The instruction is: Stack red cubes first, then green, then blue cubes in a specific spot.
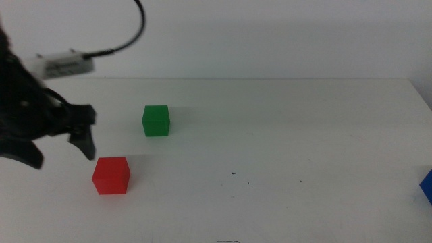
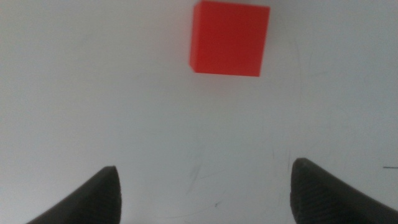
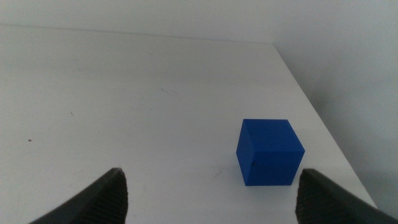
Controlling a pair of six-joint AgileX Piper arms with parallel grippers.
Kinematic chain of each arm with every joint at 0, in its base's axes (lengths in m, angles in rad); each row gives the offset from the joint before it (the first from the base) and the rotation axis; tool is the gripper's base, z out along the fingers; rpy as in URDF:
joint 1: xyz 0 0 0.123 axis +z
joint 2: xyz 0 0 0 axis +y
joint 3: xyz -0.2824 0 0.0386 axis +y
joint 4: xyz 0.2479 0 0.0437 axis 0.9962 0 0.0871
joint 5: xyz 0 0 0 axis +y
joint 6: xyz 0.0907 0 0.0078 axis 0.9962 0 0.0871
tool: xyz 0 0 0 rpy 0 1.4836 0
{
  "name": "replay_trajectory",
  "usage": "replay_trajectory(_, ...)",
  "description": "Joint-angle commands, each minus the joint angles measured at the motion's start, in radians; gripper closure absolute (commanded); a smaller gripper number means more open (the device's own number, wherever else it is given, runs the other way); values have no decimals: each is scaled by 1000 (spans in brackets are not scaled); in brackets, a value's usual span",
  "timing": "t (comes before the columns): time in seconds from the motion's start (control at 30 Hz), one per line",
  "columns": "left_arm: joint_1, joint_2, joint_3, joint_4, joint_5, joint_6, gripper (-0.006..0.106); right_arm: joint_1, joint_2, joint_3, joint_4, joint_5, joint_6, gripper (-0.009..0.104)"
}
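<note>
The red cube (image 1: 111, 175) sits on the white table at front left, and the green cube (image 1: 156, 121) stands behind it, a little to the right. My left gripper (image 1: 62, 152) hovers just left of the red cube, open and empty. In the left wrist view the red cube (image 2: 230, 38) lies ahead of the left gripper (image 2: 204, 165), outside its jaws. The blue cube (image 1: 427, 185) is cut off by the right edge. In the right wrist view the blue cube (image 3: 269, 151) rests ahead of my open right gripper (image 3: 211, 173). No mark shows the specific spot.
The white table (image 1: 283, 148) runs back to a far edge below a pale wall. A cable (image 1: 131, 37) loops above the left arm. In the right wrist view the table's side edge (image 3: 323, 127) runs close beside the blue cube.
</note>
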Motion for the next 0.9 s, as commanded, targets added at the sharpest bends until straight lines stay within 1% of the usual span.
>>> replay_trajectory(0.0, -36, 2, -34, 12, -24, -38, 8, -8, -15, -10, -8, -73, -10, 12)
replay_trajectory(0.13, -92, 45, -34, 82, -64, -77, 8, -8, -15, -10, -8, -73, -10, 12)
replay_trajectory(0.2, -113, 61, -34, 102, -96, -90, 8, -8, -15, -10, -8, -73, -10, 12)
replay_trajectory(0.53, -125, 161, -34, 106, -260, -56, 8, -8, -15, -10, -8, -73, -10, 12)
replay_trajectory(0.87, -125, 270, -34, 101, -305, -34, 8, -8, -15, -10, -8, -73, -10, 12)
